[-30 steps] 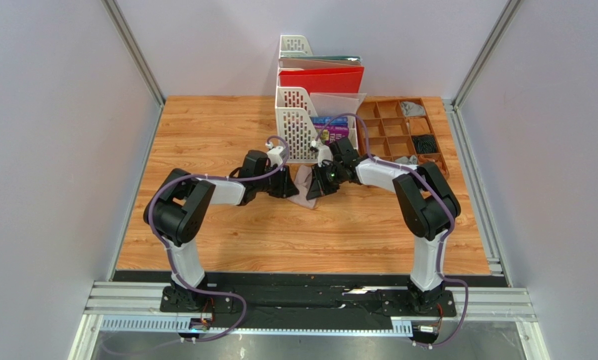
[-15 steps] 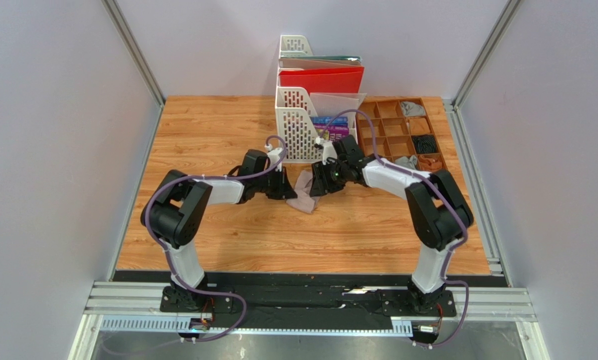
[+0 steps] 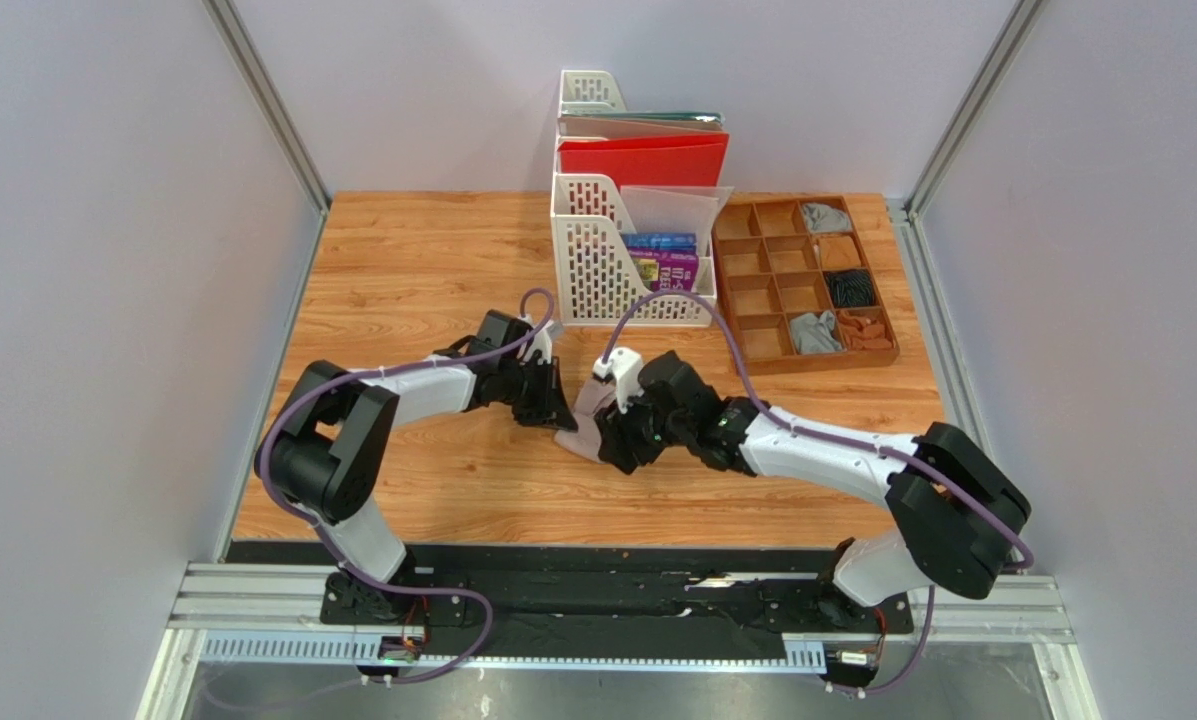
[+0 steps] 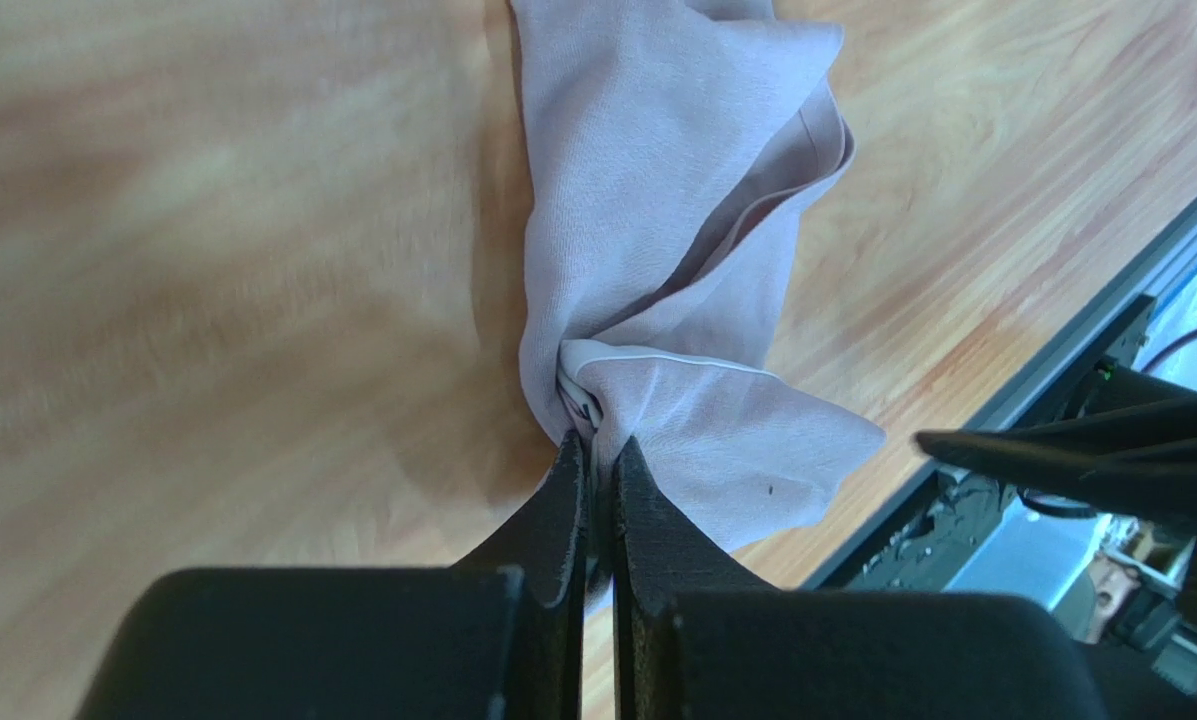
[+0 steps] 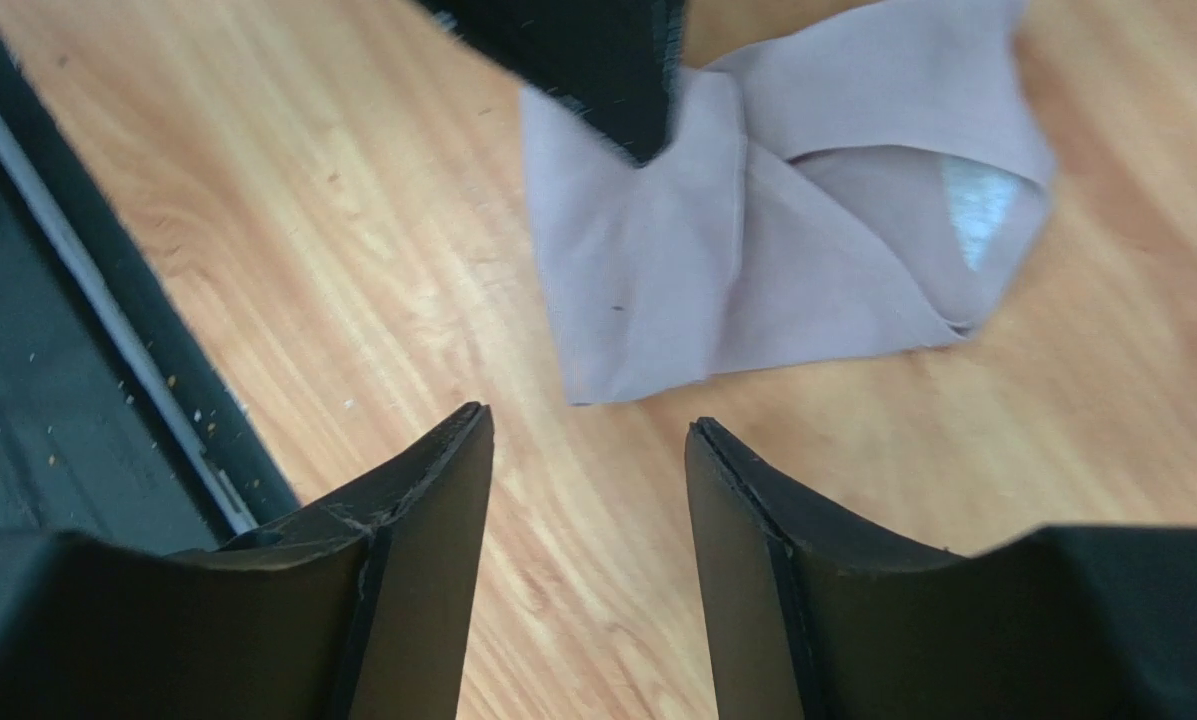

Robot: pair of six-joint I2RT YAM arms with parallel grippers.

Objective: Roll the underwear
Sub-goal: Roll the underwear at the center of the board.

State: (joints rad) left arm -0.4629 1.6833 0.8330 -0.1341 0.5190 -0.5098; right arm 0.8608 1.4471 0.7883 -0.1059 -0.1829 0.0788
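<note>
The left hand is clenching a bunched fold of the pale underwear, which lies on the desk in front of the file rack. The right hand is hovering released just beside it, so rolling is probably only now beginning.

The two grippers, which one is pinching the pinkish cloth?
The left gripper: it is shut on a bunched fold of the underwear. The right gripper hangs open over the table beside it.
</note>
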